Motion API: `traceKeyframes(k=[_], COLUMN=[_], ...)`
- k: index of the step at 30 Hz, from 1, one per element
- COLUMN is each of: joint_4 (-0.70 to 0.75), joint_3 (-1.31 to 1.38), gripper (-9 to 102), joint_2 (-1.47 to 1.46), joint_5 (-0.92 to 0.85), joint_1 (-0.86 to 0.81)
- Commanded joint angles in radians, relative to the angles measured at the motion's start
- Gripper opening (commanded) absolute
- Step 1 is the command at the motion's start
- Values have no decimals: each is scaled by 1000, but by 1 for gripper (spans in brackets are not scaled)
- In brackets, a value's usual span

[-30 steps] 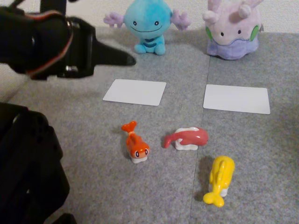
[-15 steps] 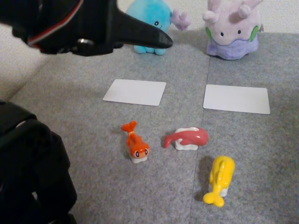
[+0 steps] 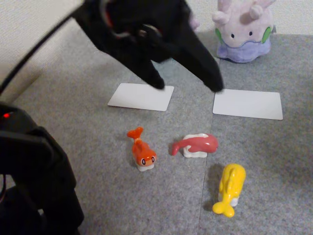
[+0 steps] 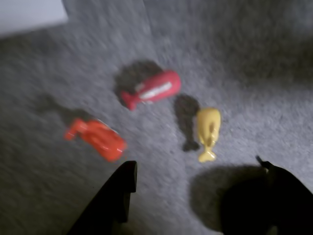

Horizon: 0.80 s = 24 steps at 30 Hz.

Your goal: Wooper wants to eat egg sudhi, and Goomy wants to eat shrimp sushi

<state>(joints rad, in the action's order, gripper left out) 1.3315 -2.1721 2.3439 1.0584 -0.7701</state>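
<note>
Surface: grey felt counter (image 3: 98, 196)
Count: three sushi toys, two white cards, Goomy (image 3: 243, 30)
Change: gripper (image 3: 187, 87) swung forward, part open, empty

Soft, even indoor light in the fixed view, without glare. Only faint shadows there, a small one left of the egg sudhi (image 3: 230, 189). Sharp on the grey mat (image 3: 264, 161), but blurred on the near black arm (image 3: 146, 34). Dimmer and strongly smeared in the wrist view, as from motion. Darker shadows there, up and left of the egg sudhi (image 4: 208, 129) and the pink-red piece (image 4: 154, 89). Murky at the corners.
</note>
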Motion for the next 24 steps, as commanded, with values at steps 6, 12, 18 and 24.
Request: traceKeyframes(k=[6, 12, 18, 24], joint_4=[-3, -60, -213, -296], joint_3=[46, 46, 46, 49], gripper=[31, 31, 31, 31], joint_2=[-179, -310, -495, -637], joint_5=[-344, -477, -465, -445], joint_1=[-183, -235, -268, -273])
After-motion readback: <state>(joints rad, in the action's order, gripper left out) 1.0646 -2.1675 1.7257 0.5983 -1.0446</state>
